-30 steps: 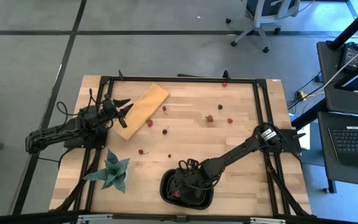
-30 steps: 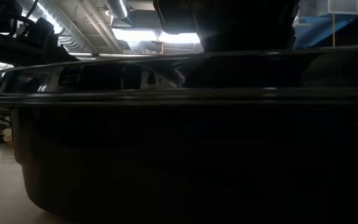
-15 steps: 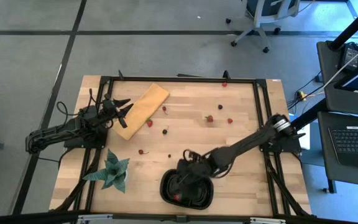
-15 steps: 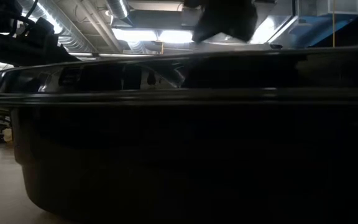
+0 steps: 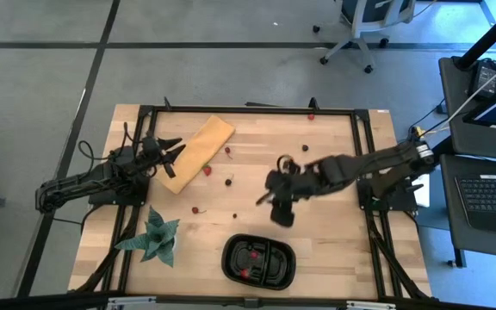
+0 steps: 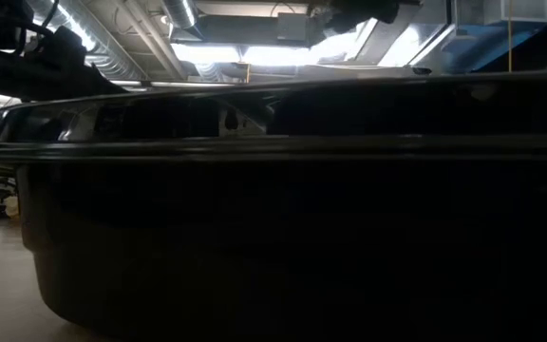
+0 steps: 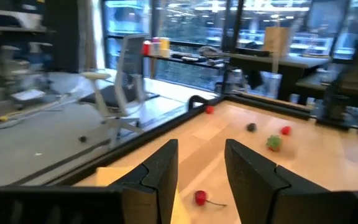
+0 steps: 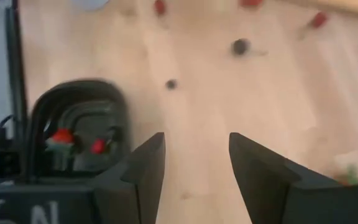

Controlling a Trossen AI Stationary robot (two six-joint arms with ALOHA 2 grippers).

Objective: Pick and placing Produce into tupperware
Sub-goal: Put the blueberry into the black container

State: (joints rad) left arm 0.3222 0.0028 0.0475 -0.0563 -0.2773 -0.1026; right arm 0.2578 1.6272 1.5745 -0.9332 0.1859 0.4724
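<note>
Two berries [image 5: 246, 263] sit in the tupperware [image 5: 258, 261]; right gripper [image 5: 280, 209], fingers spread and empty above mid-table, risks scattering loose produce [image 5: 231, 182] when descending.

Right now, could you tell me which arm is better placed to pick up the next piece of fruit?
Right. The right gripper hovers open and empty mid-table, close to a dark berry. The left gripper waits over the tan board.

bare wood around tupperware [image 5: 259, 261]; plant [image 5: 155, 236] stands well aside.
</note>
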